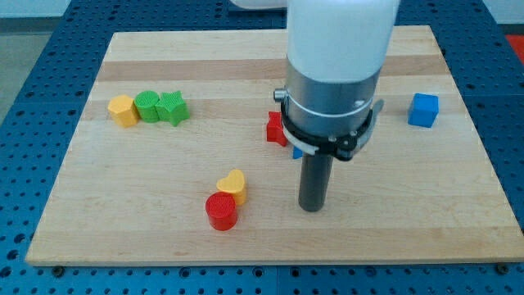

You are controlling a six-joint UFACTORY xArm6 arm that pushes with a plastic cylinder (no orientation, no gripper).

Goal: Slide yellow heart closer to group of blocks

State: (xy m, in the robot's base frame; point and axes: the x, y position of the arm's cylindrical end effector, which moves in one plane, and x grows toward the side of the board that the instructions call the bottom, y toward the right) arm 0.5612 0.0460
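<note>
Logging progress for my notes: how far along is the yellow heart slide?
Done: nothing evident. The yellow heart sits against the red cylinder, far from the row of yellow block and two green blocks. In hand: my tip stands to the heart's right, apart. Left: the whole push.

Arm vert., my tip [312, 208] on board

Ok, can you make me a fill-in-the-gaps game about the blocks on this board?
1. The yellow heart is touching the ____ cylinder.
2. My tip is on the view's ____ side of the yellow heart.
3. The row at the view's left has two green blocks and one ____ block.
4. The lone block near the view's right edge is ____.

Missing words: red; right; yellow; blue
</note>
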